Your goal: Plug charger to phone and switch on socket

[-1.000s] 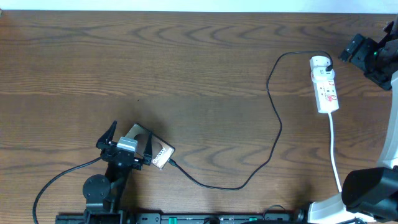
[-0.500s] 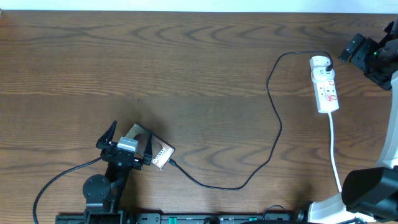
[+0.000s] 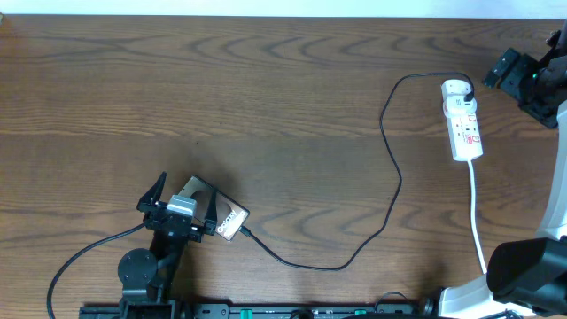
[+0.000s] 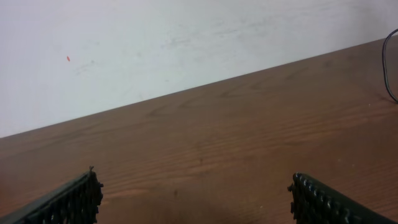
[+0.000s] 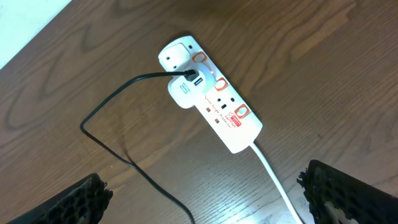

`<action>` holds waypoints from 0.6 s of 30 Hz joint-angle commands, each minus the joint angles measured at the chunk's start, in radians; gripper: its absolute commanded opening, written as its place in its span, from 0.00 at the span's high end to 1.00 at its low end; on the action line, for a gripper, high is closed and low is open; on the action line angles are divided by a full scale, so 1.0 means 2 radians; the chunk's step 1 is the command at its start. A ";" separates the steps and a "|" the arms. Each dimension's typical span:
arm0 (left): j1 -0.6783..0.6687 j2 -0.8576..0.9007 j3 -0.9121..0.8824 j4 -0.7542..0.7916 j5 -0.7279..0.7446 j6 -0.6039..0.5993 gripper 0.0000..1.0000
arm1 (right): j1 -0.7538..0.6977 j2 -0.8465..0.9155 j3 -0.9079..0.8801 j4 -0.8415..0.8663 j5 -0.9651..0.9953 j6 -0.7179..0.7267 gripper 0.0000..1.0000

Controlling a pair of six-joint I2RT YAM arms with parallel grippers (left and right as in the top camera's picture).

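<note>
Charger cable [image 3: 390,168] looks to be plugged in at both ends: phone [image 3: 229,217] at near left, power strip [image 5: 211,93] at far right. Left gripper [image 3: 184,202] is held wide apart over the phone. Right gripper [image 5: 202,186] is spread above the strip, probably lined up for the switch.

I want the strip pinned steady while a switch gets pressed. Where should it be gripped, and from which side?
Grip the power strip across its two long side walls, near the white cord end, coming straight down. It lies flat and narrow, so open fingers should straddle it; the far end is crowded by the charger plug.
</note>
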 commanded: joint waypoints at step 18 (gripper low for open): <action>0.003 -0.003 -0.007 -0.022 0.001 0.004 0.05 | 0.125 -0.204 -0.481 0.610 0.055 0.016 0.01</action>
